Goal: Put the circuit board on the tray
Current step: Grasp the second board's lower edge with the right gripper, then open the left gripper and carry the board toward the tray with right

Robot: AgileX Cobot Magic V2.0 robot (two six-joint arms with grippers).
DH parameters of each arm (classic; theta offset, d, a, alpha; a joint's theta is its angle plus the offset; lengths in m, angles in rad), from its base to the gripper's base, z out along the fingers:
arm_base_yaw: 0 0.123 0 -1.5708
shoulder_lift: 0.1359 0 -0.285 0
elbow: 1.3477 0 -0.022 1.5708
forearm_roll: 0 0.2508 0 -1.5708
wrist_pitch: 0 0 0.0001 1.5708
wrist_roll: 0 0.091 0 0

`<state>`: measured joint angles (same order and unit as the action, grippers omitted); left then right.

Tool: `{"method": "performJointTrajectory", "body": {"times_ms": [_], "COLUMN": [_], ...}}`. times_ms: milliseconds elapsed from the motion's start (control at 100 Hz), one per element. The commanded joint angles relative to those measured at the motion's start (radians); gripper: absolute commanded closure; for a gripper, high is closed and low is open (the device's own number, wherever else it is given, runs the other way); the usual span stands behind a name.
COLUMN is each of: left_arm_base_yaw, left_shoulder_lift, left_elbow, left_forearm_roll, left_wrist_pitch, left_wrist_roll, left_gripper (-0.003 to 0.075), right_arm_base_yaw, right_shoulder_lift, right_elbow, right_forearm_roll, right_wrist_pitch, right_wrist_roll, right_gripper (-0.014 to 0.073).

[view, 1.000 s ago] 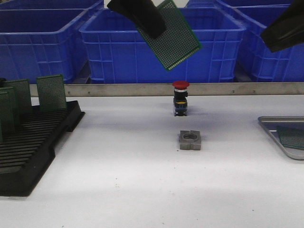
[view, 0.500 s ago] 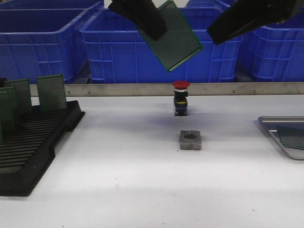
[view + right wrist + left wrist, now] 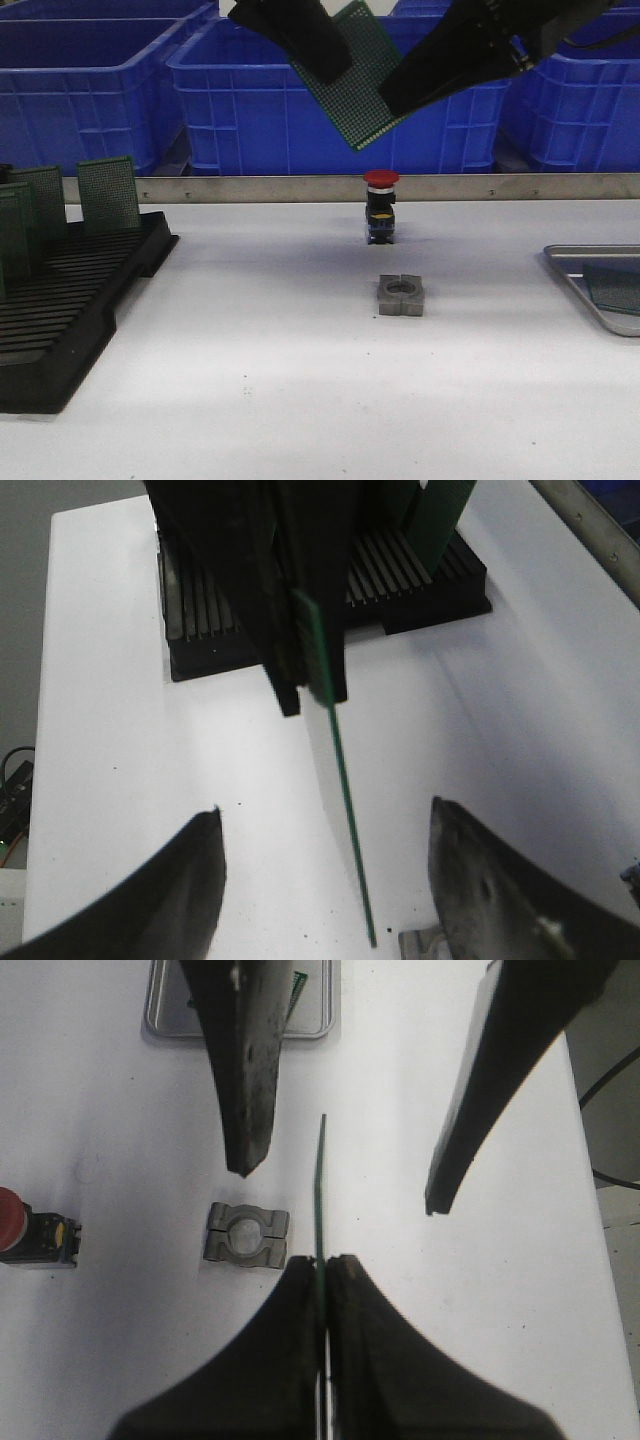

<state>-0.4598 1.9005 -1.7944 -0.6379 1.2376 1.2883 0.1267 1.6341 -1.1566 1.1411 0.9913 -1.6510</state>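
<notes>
While the left pincer is clenched on the circuit board, holding it tilted in the air high over the bench, the right pincer sits spread around the board's free end, nothing gripped. Left wrist view: board edge-on, pinched between the left fingers, right fingers standing apart on either side of it, not touching as far as can be told. Right wrist view agrees: board edge runs down the gap between the 2 right fingertips.

Layout in the front view, clock-face from bench middle: tray at 3 o'clock, at the frame edge, with 1 green board already lying in it. Black rack at 9 o'clock with more boards standing in its slots. Red-capped button at 12, grey metal block just below it near centre. Blue bins along the back.

Progress judgement: board is lifted and looks set for a handover, left to right. Not done: right grip closing, left release, carry toward 3 o'clock, lay-down in the tray beside the board already there. Roughly the middle of the task; held board is well apart from the tray.
</notes>
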Motion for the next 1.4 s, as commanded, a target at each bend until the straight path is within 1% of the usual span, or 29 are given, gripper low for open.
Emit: {"method": "performJointTrajectory", "body": {"times_ms": [0,70,140,190,380,450,520,570,610,630,640,680,710,730,760,780,810,860,900,940,990,1110,1250,1390], "left_arm_base_yaw": [-0.008,-0.008,-0.008,-0.008,-0.008,-0.008,-0.008,-0.008,-0.008,-0.008,-0.008,-0.008,-0.008,-0.008,-0.008,-0.008,-0.008,-0.008,-0.008,-0.008,-0.008,-0.008,-0.008,-0.008], "left_shoulder_lift": [-0.047,-0.047,-0.047,-0.047,-0.047,-0.047,-0.047,-0.047,-0.047,-0.047,-0.047,-0.047,-0.047,-0.047,-0.047,-0.047,-0.047,-0.047,-0.047,-0.047,-0.047,-0.047,-0.047,-0.047], "left_elbow": [-0.026,-0.026,-0.026,-0.026,-0.026,-0.026,-0.026,-0.026,-0.026,-0.026,-0.026,-0.026,-0.026,-0.026,-0.026,-0.026,-0.026,-0.026,-0.026,-0.026,-0.026,-0.026,-0.026,-0.026], "left_forearm_roll": [-0.067,-0.067,-0.067,-0.067,-0.067,-0.067,-0.067,-0.067,-0.067,-0.067,-0.067,-0.067,-0.067,-0.067,-0.067,-0.067,-0.067,-0.067,-0.067,-0.067,-0.067,-0.067,-0.067,-0.067], "left_wrist_pitch": [0.034,0.034,0.034,0.034,0.034,0.034,0.034,0.034,0.034,0.034,0.034,0.034,0.034,0.034,0.034,0.034,0.034,0.034,0.034,0.034,0.034,0.034,0.034,0.034], "left_wrist_roll": [-0.011,-0.011,-0.011,-0.011,-0.011,-0.011,-0.011,-0.011,-0.011,-0.011,-0.011,-0.011,-0.011,-0.011,-0.011,-0.011,-0.011,-0.011,-0.011,-0.011,-0.011,-0.011,-0.011,-0.011], "left_gripper": [0.0738,0.0738,0.0738,0.0738,0.0738,0.0738,0.0733,0.0707,0.0661,0.0619,0.0619,0.0537,0.0456,0.0420,0.0330,0.0295,0.0216,0.0136,0.0104,0.0087,0.0090,0.0090,0.0091,0.0091], "right_arm_base_yaw": [0.002,0.008,0.012,0.015,0.017,0.017,0.017,0.017,0.017,0.017,0.017,0.017,0.017,0.017,0.017,0.017,0.017,0.016,0.015,0.007,-0.005,-0.061,-0.168,-0.308], "right_shoulder_lift": [-0.021,-0.012,-0.007,-0.004,0.000,0.000,0.000,0.000,0.000,0.000,0.000,0.000,0.000,0.000,0.000,0.000,-0.002,-0.004,-0.006,-0.008,-0.014,-0.040,-0.065,-0.068], "right_elbow": [-0.029,-0.029,-0.029,-0.029,-0.029,-0.029,-0.029,-0.029,-0.029,-0.029,-0.029,-0.029,-0.029,-0.029,-0.029,-0.029,-0.029,-0.029,-0.029,-0.029,-0.029,-0.029,-0.029,-0.027], "right_forearm_roll": [0.102,0.118,0.120,0.120,0.120,0.120,0.120,0.120,0.120,0.120,0.120,0.120,0.120,0.119,0.119,0.119,0.119,0.117,0.115,0.110,0.099,0.050,-0.035,-0.083], "right_wrist_pitch": [0.019,0.021,0.023,0.029,0.047,0.047,0.047,0.047,0.047,0.047,0.047,0.046,0.045,0.043,0.041,0.038,0.033,0.026,0.022,0.021,0.021,0.025,0.078,0.152], "right_wrist_roll": [-0.020,-0.023,-0.024,-0.024,-0.024,-0.024,-0.024,-0.024,-0.024,-0.024,-0.024,-0.024,-0.024,-0.024,-0.024,-0.024,-0.024,-0.023,-0.020,-0.011,0.009,0.104,0.241,0.409], "right_gripper": [0.0128,0.0137,0.0188,0.0246,0.0532,0.0611,0.0668,0.0660,0.0663,0.0663,0.0663,0.0663,0.0663,0.0663,0.0663,0.0663,0.0663,0.0663,0.0663,0.0663,0.0663,0.0663,0.0663,0.0663]}}
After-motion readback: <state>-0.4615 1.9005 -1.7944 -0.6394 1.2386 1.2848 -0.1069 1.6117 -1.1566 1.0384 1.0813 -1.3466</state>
